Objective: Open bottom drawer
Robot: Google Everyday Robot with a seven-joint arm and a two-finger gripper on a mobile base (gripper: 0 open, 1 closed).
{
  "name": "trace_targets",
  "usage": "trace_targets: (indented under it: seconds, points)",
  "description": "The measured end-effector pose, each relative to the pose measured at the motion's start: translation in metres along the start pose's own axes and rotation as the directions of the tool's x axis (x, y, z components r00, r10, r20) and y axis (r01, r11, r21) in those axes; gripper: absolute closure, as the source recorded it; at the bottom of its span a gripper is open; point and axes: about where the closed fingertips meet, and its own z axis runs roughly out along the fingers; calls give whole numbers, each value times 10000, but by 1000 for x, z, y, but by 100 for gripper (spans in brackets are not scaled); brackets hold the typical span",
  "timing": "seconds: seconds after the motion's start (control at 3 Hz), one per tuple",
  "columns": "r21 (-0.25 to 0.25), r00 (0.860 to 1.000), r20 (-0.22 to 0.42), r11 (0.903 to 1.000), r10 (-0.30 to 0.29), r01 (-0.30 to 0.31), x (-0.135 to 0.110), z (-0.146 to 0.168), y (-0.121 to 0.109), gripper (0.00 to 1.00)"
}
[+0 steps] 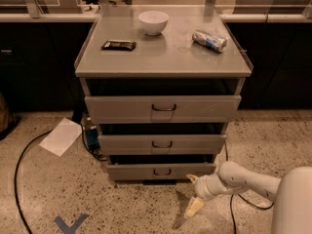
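Note:
The bottom drawer is the narrowest grey front of three, low on the cabinet, with a small dark wire handle at its centre. It stands slightly out from the cabinet. My gripper hangs just above the floor, in front of the drawer's right end and a little below it. Its cream fingers are spread apart and hold nothing. It touches neither the handle nor the drawer front.
The mid drawer and top drawer sit above. On the cabinet top are a white bowl, a dark snack bar and a lying can. A paper sheet and black cable lie on the floor at left.

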Motion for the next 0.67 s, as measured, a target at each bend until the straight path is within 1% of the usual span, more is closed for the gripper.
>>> trace_targets:
  seconds: [0.33,0.67]
  points:
    - [0,10000,0,10000,0,0,0,0,0,0]
    - [258,10000,-22,9997,-55,56,3,7,-9,0]
